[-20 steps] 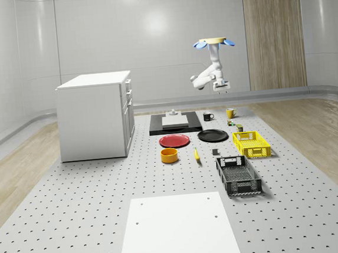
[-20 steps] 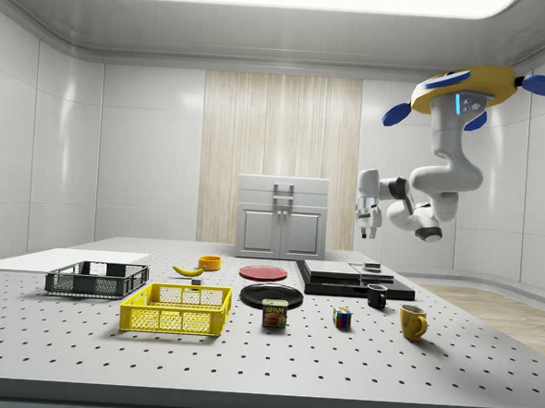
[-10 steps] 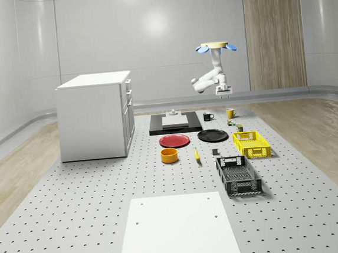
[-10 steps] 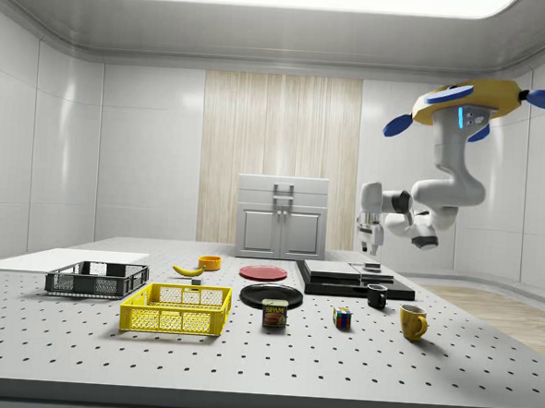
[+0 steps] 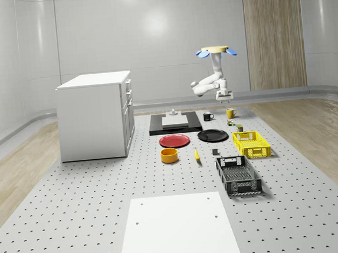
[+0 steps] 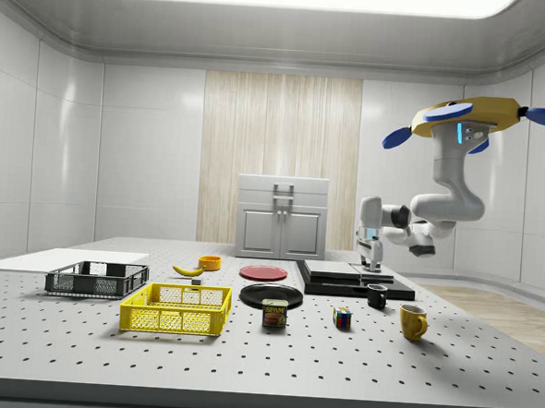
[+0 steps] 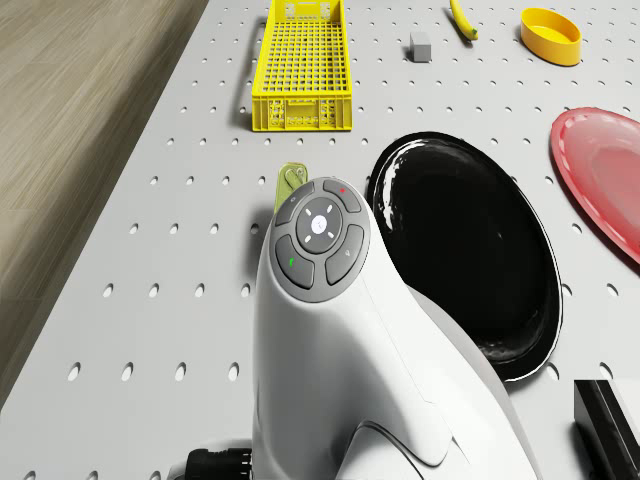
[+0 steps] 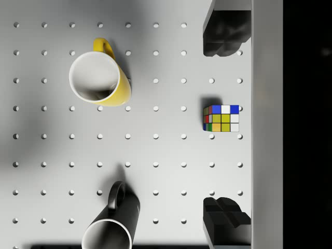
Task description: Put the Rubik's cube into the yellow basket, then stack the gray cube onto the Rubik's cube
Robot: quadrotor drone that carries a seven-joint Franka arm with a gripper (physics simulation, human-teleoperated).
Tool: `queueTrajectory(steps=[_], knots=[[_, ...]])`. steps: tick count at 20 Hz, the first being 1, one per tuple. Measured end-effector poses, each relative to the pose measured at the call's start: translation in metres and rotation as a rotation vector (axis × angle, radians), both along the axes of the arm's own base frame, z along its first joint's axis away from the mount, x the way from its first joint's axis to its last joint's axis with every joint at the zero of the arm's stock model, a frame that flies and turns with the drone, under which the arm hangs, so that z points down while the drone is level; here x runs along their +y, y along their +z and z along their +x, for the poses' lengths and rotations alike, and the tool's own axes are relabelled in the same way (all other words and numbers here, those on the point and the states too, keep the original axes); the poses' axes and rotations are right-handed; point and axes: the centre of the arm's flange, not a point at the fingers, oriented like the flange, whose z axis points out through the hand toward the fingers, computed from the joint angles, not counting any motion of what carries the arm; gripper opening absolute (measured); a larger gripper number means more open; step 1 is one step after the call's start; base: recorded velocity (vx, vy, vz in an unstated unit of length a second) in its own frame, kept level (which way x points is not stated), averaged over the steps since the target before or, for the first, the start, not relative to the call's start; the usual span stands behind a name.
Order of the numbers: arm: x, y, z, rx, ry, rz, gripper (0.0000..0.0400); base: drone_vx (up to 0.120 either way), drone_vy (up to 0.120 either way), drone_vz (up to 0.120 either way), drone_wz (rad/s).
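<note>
The Rubik's cube [image 8: 221,118] lies on the perforated table, straight below my gripper [image 8: 224,127], whose fingers [image 8: 224,36] stand wide apart on either side of it. In the side view the gripper [image 6: 371,259] hangs open well above the Rubik's cube [image 6: 342,318]. The drone [image 6: 472,114] hovers over the table's far right part in the whole-scene view. The yellow basket [image 5: 257,152] [image 7: 300,115] stands nearer the front. A small gray cube [image 5: 215,152] [image 7: 421,46] sits beside it.
A yellow mug [image 8: 98,80] and a black mug [image 8: 111,225] stand close to the Rubik's cube. A black plate [image 7: 460,260], a red plate [image 7: 600,170], a can [image 6: 274,313], a black crate [image 5: 238,175] and a white cabinet [image 5: 96,115] are also on the table.
The drone has sunk lower and the arm has swung down. The gripper now hangs closer to the table, above the mugs and the Rubik's cube.
</note>
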Motion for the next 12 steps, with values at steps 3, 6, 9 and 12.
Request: queueTrajectory(steps=[3, 6, 9, 12], knots=[[-0.0001, 0.0, 0.0, 0.0, 0.0, -0.001, 0.04, 0.0, 0.0, -0.12, 0.0], [-0.0001, 0.0, 0.0, 0.0, 0.0, -0.001, 0.04, 0.0, 0.0, -0.12, 0.0], [-0.0001, 0.0, 0.0, 0.0, 0.0, -0.002, 0.04, 0.08, 0.0, -0.12, 0.0], [-0.0002, 0.0, 0.0, 0.0, 0.0, -0.002, 0.04, 0.12, 0.0, -0.12, 0.0]])
